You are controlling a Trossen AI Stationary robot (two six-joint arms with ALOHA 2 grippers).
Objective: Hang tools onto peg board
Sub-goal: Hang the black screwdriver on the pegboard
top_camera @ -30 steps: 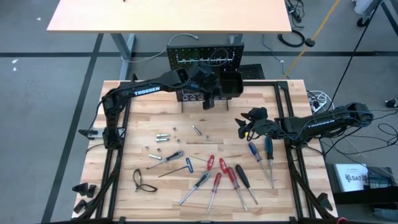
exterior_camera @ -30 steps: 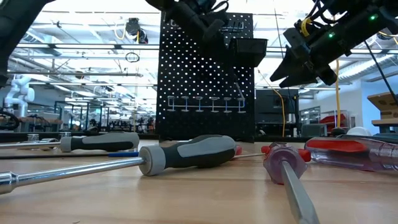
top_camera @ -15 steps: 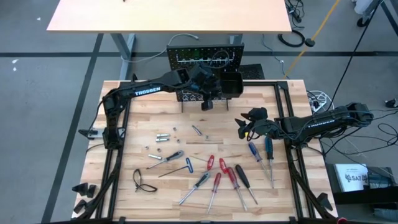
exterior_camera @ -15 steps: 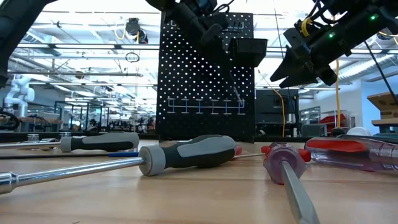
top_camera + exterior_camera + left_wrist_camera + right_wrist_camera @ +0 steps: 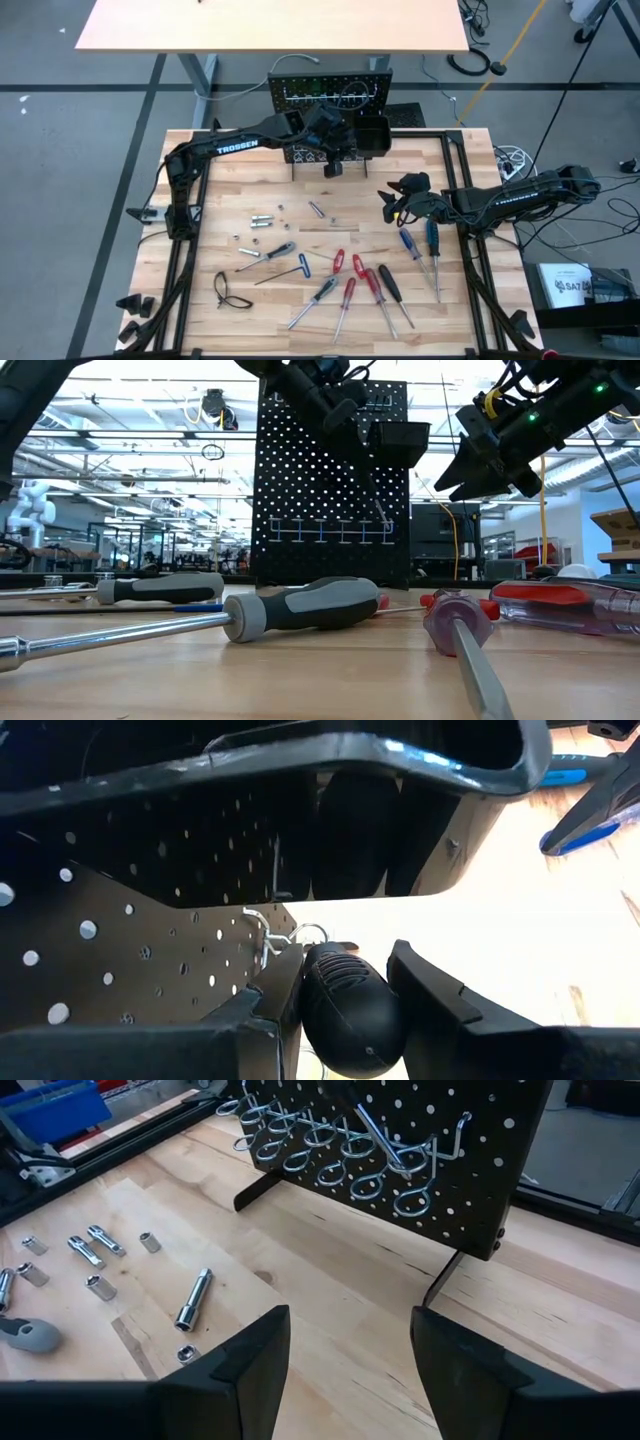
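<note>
Left gripper (image 5: 340, 982) at the peg board (image 5: 330, 480), top centre of high view, clamped on a black-handled screwdriver (image 5: 350, 1005). Right gripper (image 5: 345, 1350) centre-right, fingers apart, empty.

Two dark robot arms are working over one light wooden counter (image 5: 210, 290). One black perforated metal peg board (image 5: 330, 95) is standing at its far edge, carrying one small black bin (image 5: 372, 135). Four red-handled screwdrivers (image 5: 372, 282), two blue-handled screwdrivers (image 5: 408, 242) and one blue T-handle key (image 5: 303, 264) are lying there.
</note>
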